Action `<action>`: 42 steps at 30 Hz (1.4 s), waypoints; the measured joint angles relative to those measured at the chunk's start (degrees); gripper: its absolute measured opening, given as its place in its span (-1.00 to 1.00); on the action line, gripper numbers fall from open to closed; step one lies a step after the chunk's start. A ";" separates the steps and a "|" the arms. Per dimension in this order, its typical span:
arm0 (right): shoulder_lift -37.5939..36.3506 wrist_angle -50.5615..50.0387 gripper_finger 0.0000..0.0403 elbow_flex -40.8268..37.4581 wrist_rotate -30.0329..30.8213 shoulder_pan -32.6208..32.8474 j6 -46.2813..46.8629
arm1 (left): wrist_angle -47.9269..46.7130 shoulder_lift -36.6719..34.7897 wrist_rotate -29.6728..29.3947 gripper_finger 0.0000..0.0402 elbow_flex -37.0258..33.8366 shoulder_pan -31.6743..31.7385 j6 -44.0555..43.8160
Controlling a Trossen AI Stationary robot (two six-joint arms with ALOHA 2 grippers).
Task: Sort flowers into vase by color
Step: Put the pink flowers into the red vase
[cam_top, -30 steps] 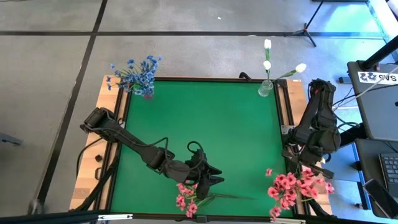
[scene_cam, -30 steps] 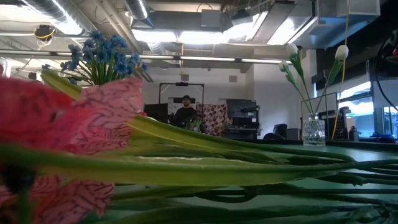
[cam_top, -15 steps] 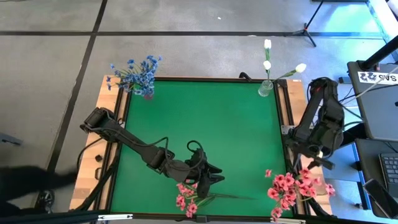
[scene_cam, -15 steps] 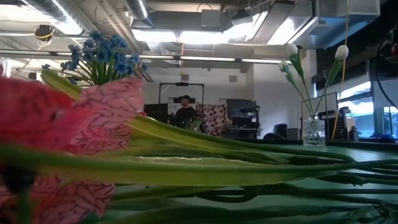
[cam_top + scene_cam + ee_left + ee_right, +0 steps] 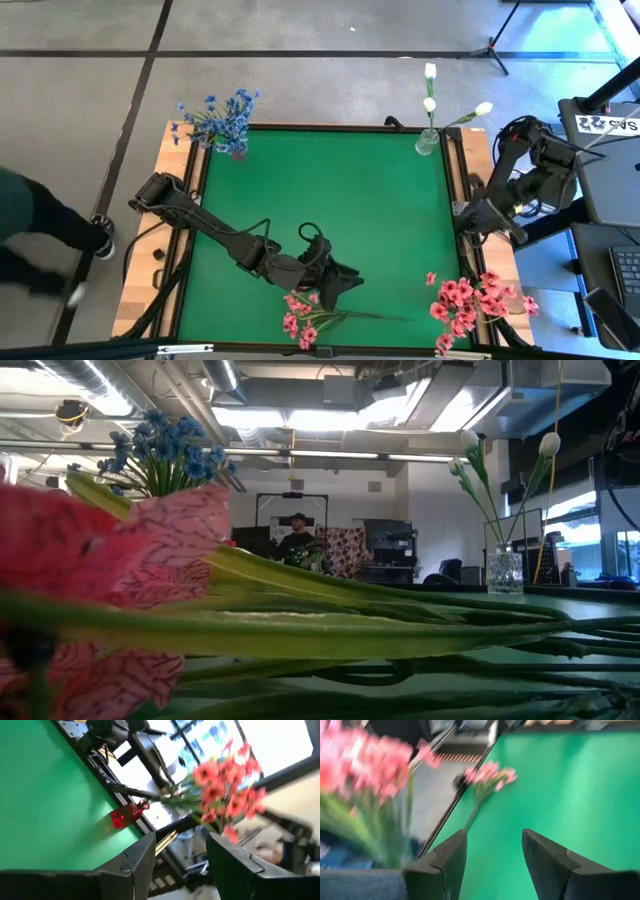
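Desk (image 5: 380,220) first: green mat, wooden edges. Big pink artificial bunch (image 5: 470,305) stands in the near right corner; blue spray (image 5: 218,118) and white tulip buds (image 5: 432,100) sit in far-corner vases. Loose pink spray (image 5: 305,322) lies at the near edge, light and floppy, so I'd pinch its thin stem. Left gripper (image 5: 340,283) hovers beside it, fingers wide and empty. Right gripper (image 5: 492,865) is open too, holding nothing. Only a partial label on the side bench (image 5: 608,125), unreadable.

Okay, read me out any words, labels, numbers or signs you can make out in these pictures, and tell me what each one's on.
"CVS", preceded by a small mark too small to read: on a white label on the grey equipment by the table's right edge, high view.
Nothing else is readable: the low view's background room shows no legible signs, and both wrist views are blurred.
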 joint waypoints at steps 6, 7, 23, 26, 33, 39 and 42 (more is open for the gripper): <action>0.02 5.66 -0.05 1.48 12.88 0.00 -0.03 | 3.71 0.04 -1.40 -0.16 0.02 0.76 -6.61; 0.02 6.74 -0.05 1.60 15.48 0.00 -0.03 | 4.11 0.04 -2.29 -0.16 0.02 0.88 -8.49; 0.04 13.43 -0.05 1.75 31.11 0.00 -0.29 | -0.75 12.93 -24.82 -0.16 9.22 -5.75 -30.67; 0.04 12.07 -0.05 1.75 31.65 0.00 -0.27 | -7.65 15.06 -16.57 -0.16 12.87 -5.59 -36.60; 0.04 11.87 -0.05 1.75 31.22 0.00 -0.08 | -43.13 17.49 8.62 -0.16 18.95 -5.18 -55.42; 0.04 12.66 -0.05 1.75 31.16 0.00 -0.05 | -47.67 18.38 22.21 -0.16 16.44 -3.58 -56.53; 0.04 12.57 -0.05 1.75 31.16 0.00 -0.05 | -47.75 20.19 26.48 -0.16 15.76 -3.25 -54.99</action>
